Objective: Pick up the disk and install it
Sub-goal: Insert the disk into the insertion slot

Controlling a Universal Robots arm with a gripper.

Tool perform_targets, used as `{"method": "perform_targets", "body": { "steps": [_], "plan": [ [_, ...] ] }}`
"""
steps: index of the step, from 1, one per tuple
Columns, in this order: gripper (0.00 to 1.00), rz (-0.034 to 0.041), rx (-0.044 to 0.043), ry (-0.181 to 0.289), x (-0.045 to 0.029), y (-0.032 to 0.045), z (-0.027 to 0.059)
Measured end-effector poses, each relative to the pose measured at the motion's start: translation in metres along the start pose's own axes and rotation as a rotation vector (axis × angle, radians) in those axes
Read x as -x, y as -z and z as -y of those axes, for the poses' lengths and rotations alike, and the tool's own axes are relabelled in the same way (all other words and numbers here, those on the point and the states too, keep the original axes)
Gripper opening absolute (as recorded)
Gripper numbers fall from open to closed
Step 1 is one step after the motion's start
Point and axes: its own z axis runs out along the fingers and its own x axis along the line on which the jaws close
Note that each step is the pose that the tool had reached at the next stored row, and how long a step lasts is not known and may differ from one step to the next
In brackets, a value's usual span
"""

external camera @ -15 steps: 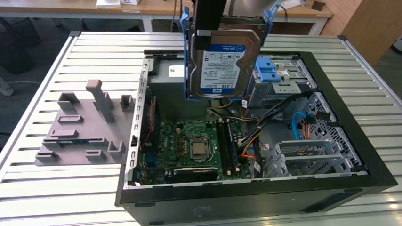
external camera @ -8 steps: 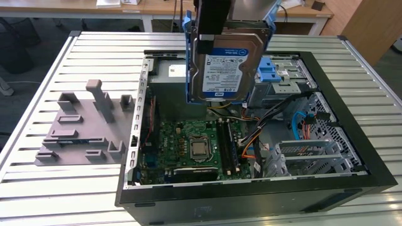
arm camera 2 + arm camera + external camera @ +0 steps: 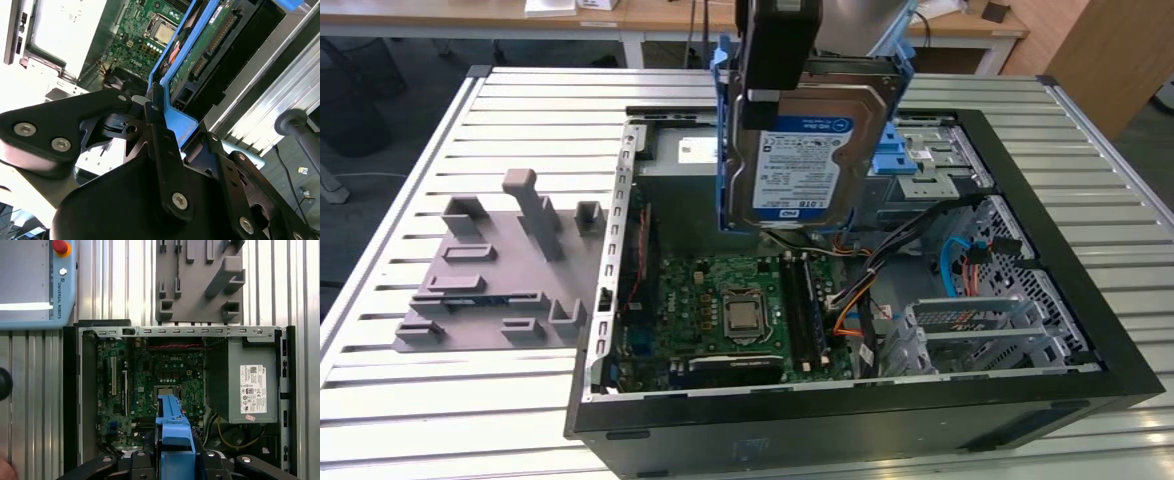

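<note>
You are working on a slatted metal table [image 3: 454,400]. Two things sit directly on it: an open black computer case [image 3: 854,425] and, just beside it toward the exterior view's left, a flat grey fixture plate [image 3: 494,300] with upright blocks.

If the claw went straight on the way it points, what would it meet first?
Likely the motherboard near its processor socket, with the held disk touching before the claw; depth is unclear.

Silver blue-framed disk [image 3: 798,150], upright, aloft above the open computer case [image 3: 854,420]
</note>
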Motion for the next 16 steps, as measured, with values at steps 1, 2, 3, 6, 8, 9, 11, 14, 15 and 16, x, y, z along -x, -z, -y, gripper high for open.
{"method": "perform_targets", "body": {
  "steps": [1,2,3,6,8,9,11,14,15,16],
  "plan": [
    [0.36,0.0,0.0,0.0,-0.0023,-0.0001,0.0005],
    [0.36,-0.0001,0.0001,0.0,-0.0043,-0.0002,0.0012],
    [0.36,0.0,0.0001,0.0,-0.0061,-0.0003,0.0021],
    [0.36,0.0,0.0,0.0,-0.0118,-0.001,0.0102],
    [0.36,0.0001,0.0,0.0,-0.0133,-0.0013,0.0134],
    [0.36,0.0002,0.0,0.0,-0.0138,-0.0015,0.0147],
    [0.36,0.0,0.0,0.0,-0.0146,-0.0018,0.0161],
    [0.36,-0.0001,0.0001,0.0,-0.0163,-0.0023,0.017],
    [0.36,-0.0002,0.0,0.0,-0.0169,-0.0025,0.0172],
    [0.36,-0.0005,0.0001,0.0,-0.0176,-0.0025,0.0173]
  ]
}}
